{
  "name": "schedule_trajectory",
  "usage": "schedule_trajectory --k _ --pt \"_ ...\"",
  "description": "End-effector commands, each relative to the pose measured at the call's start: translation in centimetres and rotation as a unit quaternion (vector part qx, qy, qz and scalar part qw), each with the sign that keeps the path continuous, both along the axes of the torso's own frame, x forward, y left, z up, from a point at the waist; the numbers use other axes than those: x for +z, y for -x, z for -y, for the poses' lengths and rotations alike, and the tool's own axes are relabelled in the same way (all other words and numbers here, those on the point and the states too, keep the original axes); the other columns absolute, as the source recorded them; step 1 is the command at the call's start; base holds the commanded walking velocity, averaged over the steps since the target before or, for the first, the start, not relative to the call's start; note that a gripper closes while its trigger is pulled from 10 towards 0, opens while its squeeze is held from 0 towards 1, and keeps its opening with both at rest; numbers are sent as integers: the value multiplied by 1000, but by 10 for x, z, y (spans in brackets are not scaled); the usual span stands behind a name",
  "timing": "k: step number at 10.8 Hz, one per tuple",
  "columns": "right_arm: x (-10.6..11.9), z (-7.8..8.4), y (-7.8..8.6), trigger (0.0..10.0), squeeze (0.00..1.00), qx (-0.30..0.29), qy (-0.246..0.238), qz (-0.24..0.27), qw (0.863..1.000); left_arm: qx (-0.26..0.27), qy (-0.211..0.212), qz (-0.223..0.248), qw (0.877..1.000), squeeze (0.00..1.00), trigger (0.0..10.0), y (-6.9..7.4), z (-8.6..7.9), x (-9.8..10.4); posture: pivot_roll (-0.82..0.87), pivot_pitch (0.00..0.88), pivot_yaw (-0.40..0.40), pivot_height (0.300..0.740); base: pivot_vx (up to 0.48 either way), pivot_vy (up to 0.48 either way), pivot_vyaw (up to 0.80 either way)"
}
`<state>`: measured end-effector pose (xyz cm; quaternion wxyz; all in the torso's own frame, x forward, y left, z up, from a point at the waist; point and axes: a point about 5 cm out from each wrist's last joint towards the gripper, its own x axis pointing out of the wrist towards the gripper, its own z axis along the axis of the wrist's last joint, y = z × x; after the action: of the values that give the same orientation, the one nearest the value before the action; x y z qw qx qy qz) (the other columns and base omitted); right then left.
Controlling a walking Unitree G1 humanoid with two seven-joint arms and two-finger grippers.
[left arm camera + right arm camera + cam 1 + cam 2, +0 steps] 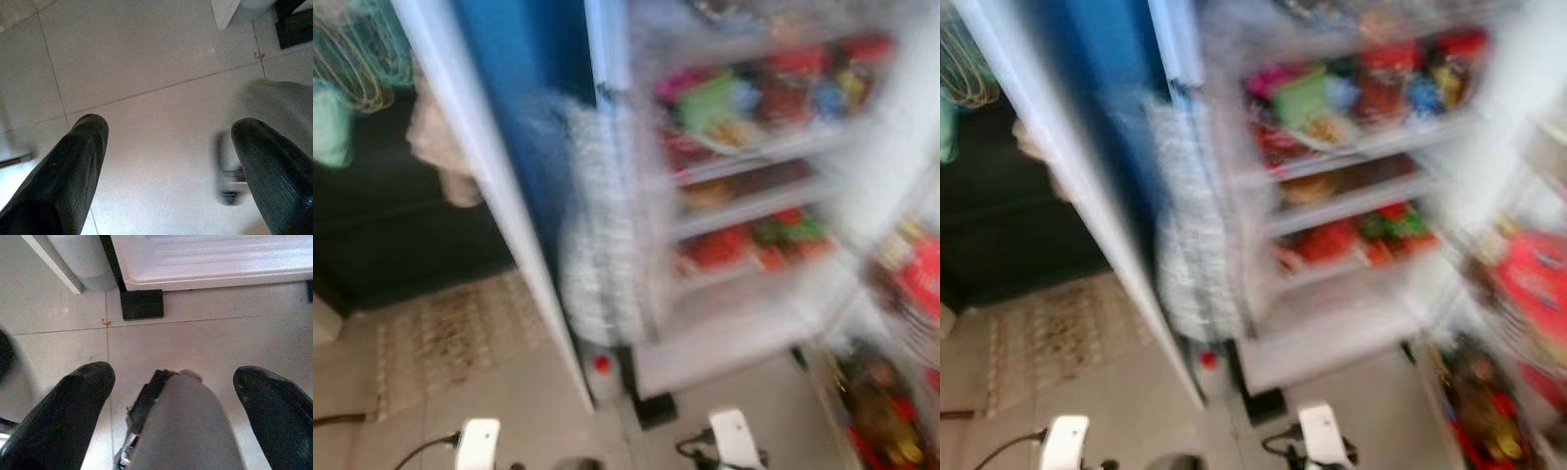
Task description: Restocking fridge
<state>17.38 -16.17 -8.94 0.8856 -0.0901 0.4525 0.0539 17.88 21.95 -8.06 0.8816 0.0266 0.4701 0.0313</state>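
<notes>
Fridge (744, 196) blurs ahead of you, door wide, shelves crowded with red and green packs, while your left gripper (168, 161) and right gripper (173, 401) hang over floor tiles (146, 58), fingers apart.

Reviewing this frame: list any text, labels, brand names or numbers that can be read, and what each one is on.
None can be read.
Packages on the fridge shelves: motion blur, only patches of colour.
Items in the open fridge door racks: red packaging, any print smeared.
Floor tiles and the black block by the fridge base: no writing visible.
Both grippers hang open over the floor, left, right.
</notes>
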Motion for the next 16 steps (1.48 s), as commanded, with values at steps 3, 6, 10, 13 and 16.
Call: schedule_trajectory --k 3,6,10,13,16 --pt "-5 -2 10 10000 0 0 -3 -20 1000 4 -14 -18 1000 0 10000 9 -7 -3 -48 0 63 638 0 0 0" --pt "-5 9 11 10000 0 0 8 -27 1000 10 -5 -24 1000 0 10000 13 -1 -6 -42 0 50 647 0 0 0" --pt "-6 12 14 10000 0 -6 0 -39 999 18 -7 -21 1000 0 10000 15 -1 -7 -39 0 44 722 0 0 0" --pt "-9 9 20 10000 0 -8 -3 -46 999 22 -1 -20 1000 0 10000 17 0 -8 -39 0 45 740 0 0 0" --pt "-8 7 18 10000 0 -11 -8 -40 999 21 0 -26 999 0 10000 19 1 -9 -38 0 43 740 0 0 0"
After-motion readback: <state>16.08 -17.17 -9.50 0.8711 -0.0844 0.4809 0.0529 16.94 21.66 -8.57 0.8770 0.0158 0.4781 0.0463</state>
